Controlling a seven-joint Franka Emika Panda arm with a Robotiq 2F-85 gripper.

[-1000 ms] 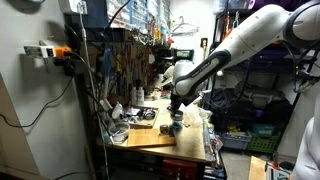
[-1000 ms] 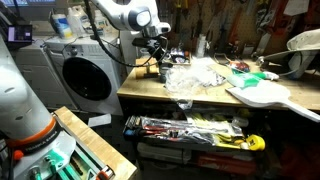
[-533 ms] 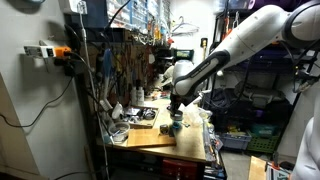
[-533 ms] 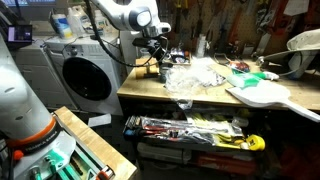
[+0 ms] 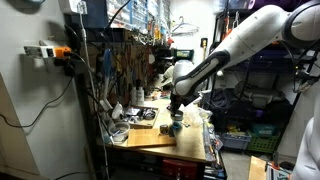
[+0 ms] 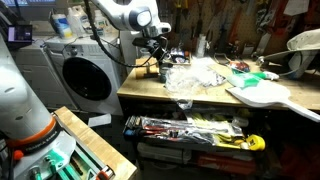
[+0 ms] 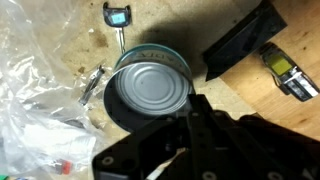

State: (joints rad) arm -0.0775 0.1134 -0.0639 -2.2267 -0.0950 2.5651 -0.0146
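An open, empty tin can (image 7: 150,88) with a silver bottom is held on top of a teal can on the wooden workbench (image 7: 260,110). It also shows under the arm in an exterior view (image 5: 176,126). My gripper (image 7: 160,80) hangs straight over it, with a black finger on the right (image 7: 196,112) and a dark edge close on the can's left. The fingers are shut on the rim of the open can, holding it. In both exterior views the gripper (image 5: 175,110) (image 6: 158,58) is low over the bench's near end.
Crumpled clear plastic (image 7: 30,100) (image 6: 195,72) lies right beside the can. A small blue-headed tool (image 7: 118,15) and a yellow-and-black item (image 7: 290,72) lie nearby. A tool pegboard (image 5: 120,70) backs the bench. A washing machine (image 6: 85,75) stands beside it.
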